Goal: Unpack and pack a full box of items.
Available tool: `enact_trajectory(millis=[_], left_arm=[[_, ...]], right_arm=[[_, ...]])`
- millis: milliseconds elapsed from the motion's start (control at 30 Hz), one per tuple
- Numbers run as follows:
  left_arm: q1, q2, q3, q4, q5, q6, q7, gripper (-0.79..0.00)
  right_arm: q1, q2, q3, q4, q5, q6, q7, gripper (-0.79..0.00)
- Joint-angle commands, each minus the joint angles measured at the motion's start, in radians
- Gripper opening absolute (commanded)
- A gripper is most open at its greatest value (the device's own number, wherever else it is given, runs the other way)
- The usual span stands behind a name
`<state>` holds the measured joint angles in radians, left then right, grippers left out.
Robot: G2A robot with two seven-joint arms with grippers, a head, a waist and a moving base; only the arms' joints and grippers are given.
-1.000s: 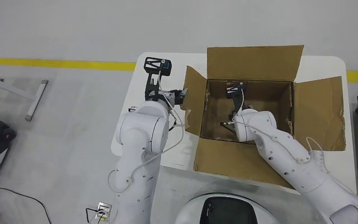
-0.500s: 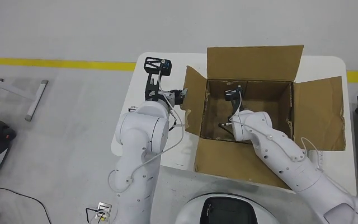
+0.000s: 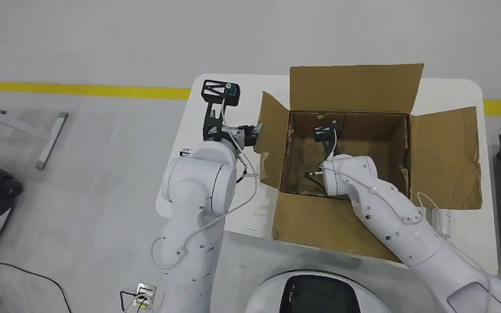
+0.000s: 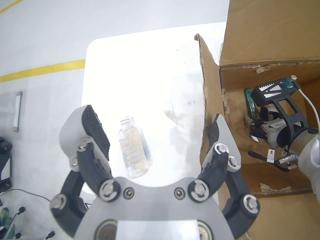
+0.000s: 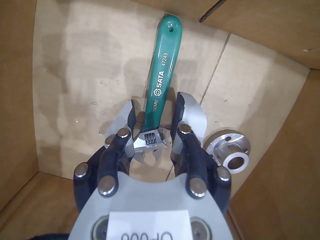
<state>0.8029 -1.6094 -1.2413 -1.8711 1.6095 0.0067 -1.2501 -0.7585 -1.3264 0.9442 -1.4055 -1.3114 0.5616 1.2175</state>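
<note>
Brown cardboard box (image 3: 356, 86) is being unpacked: right gripper (image 5: 157, 103) is closing, fingers apart astride the green-handled steel wrench (image 5: 163, 76), nearing grasp.

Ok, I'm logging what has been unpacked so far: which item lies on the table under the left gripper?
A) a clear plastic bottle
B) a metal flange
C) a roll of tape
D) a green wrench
A: the clear bottle lies on its side on the white table under the open left gripper, while the green wrench and the metal flange are inside the box.
</note>
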Motion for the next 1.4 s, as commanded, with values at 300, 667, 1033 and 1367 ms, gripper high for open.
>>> enact_trajectory(millis=[300, 667, 1033, 1367], left_arm=[[0.0, 0.0, 0.0, 0.0, 0.0, 0.0, 0.0, 0.0], [0.0, 0.0, 0.0, 0.0, 0.0, 0.0, 0.0, 0.0], [0.0, 0.0, 0.0, 0.0, 0.0, 0.0, 0.0, 0.0], [0.0, 0.0, 0.0, 0.0, 0.0, 0.0, 0.0, 0.0]], right_arm=[[-0.019, -0.009, 0.033, -0.035, -0.033, -0.019, 0.014, -0.785], [-0.065, -0.008, 0.119, -0.144, -0.017, -0.041, 0.0, -0.785], [-0.283, 0.022, 0.451, -0.55, 0.252, -0.155, -0.106, -0.785], [-0.496, 0.039, 0.86, -0.735, 0.751, -0.362, -0.242, -0.785]])
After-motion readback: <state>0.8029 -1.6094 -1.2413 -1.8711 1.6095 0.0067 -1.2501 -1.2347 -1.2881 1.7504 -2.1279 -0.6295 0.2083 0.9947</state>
